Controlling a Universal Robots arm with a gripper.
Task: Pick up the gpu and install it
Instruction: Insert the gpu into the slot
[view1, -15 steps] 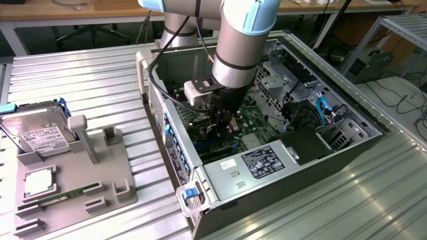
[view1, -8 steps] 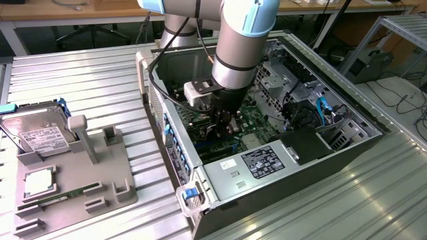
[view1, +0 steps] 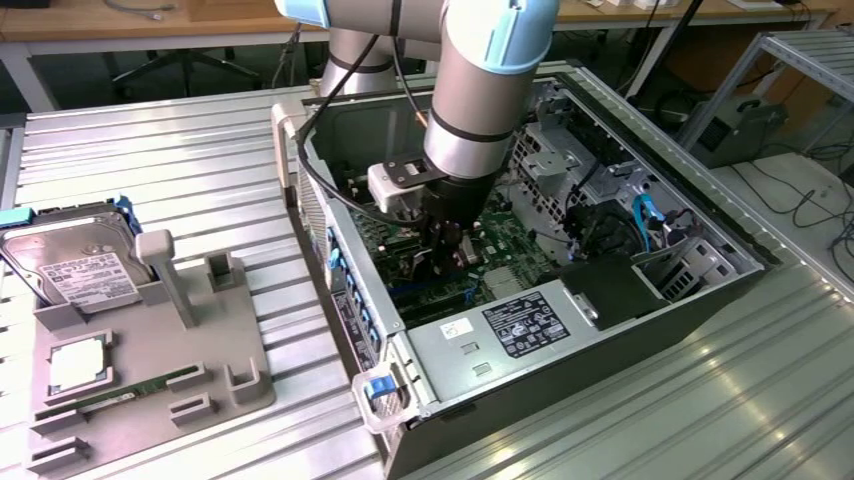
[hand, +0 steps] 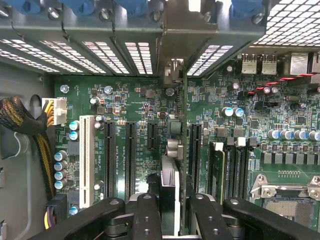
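One gripper (hand: 170, 212) pinching the gpu (hand: 169, 190) edge-on above motherboard slots (hand: 129, 160), inside the case (view1: 641, 330).

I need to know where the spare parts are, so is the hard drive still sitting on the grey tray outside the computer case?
Yes, the hard drive rests on the grey tray at the exterior view's left, apart from the computer case.

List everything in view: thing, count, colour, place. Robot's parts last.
table: one, silver, ribbed, under everything.
computer case: one, black and silver, open, on the table.
motherboard: one, green, inside the case.
fixture: one, grey, exterior view's left.
hard drive: one, silver, on the fixture.
memory stick: one, green, on the fixture.
gpu: one, dark edge-on, over the motherboard slots, in the pincer.
arm: one, silver and blue, reaching into the case.
pincer: one, black, shut on the gpu.
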